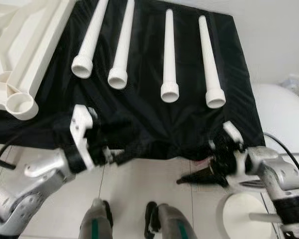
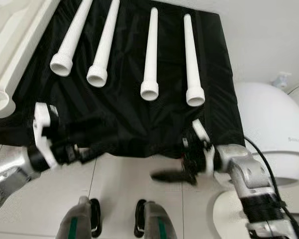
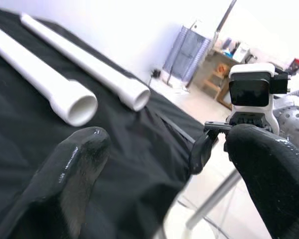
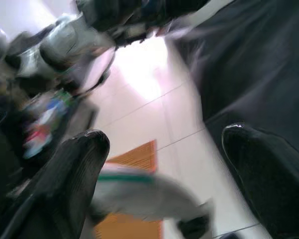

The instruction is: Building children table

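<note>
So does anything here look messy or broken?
Nothing stands out. Four white legs lie in a neat row on the black cloth, the white tabletop beside them, both hands empty at the cloth's near edge.

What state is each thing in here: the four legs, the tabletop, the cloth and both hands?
Table legs: four, lying loose side by side on the cloth, none fitted.
Tabletop: lying underside up at the cloth's left, corner socket empty.
Black cloth: spread flat, near edge rumpled.
Left hand: open, empty, over the cloth's near edge.
Right hand: open, empty, above the floor beside the cloth's edge.
</note>
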Robot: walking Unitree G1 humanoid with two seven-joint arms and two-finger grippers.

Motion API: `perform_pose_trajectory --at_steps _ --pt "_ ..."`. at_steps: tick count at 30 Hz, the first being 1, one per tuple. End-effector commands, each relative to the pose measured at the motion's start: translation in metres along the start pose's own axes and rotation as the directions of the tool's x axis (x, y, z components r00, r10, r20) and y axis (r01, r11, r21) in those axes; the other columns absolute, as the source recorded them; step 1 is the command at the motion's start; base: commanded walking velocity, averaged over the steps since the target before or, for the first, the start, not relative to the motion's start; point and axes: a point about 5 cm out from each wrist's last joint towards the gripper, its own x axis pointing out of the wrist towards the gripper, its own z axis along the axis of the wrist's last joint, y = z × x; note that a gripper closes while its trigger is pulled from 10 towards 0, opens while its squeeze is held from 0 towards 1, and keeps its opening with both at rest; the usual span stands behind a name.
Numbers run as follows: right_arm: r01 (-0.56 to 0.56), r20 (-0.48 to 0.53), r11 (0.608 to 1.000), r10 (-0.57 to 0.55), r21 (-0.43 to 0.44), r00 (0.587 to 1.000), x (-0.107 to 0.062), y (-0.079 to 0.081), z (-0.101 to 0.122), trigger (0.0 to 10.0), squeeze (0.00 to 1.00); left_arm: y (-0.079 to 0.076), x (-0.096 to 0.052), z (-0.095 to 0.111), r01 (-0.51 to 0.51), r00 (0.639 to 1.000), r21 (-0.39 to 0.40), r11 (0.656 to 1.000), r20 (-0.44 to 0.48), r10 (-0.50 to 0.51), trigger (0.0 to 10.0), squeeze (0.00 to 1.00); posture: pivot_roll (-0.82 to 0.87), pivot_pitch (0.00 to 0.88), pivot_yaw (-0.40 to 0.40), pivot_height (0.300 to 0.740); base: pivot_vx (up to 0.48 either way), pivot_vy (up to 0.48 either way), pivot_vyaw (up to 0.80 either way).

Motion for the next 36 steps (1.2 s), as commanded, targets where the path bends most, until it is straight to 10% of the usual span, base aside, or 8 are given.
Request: perform_pose_trajectory --at_steps 1,11,17,20,36 --pt "0.128 0.109 0.991 -0.122 -0.048 0.987 0.003 -0.017 0.014 10.0 0.00 0.018 0.010 0.004 -0.100 0.994 0.051 0.994 0.041 0.098 10.0 0.00 0.07 0.132 -0.101 0.740 0.000 0.000 0.00" --pt "0.352 0.324 0.931 -0.306 -0.095 0.895 0.024 -0.043 0.039 10.0 0.00 0.055 0.034 0.016 -0.255 0.962 0.037 0.966 0.105 0.251 10.0 0.00 0.07 0.062 -0.052 0.740 0.000 0.000 0.00" --pt "0.551 0.428 0.834 -0.492 -0.018 0.758 0.036 -0.063 0.054 10.0 0.00 0.101 0.041 0.021 -0.506 0.853 -0.029 0.862 0.131 0.505 10.0 0.00 0.07 0.035 -0.026 0.740 0.000 0.000 0.00" --pt "0.699 0.481 0.714 -0.623 0.029 0.617 0.031 -0.076 0.063 10.0 0.00 0.121 0.044 0.013 -0.615 0.785 -0.024 0.788 0.066 0.616 10.0 0.00 0.07 0.037 -0.006 0.740 0.000 0.000 0.00" --pt "0.860 0.497 0.494 -0.783 0.131 0.374 0.023 -0.082 0.051 10.0 0.00 0.127 0.043 -0.010 -0.707 0.706 0.022 0.707 -0.038 0.707 10.0 0.00 0.08 0.091 -0.007 0.740 0.000 0.000 0.00"
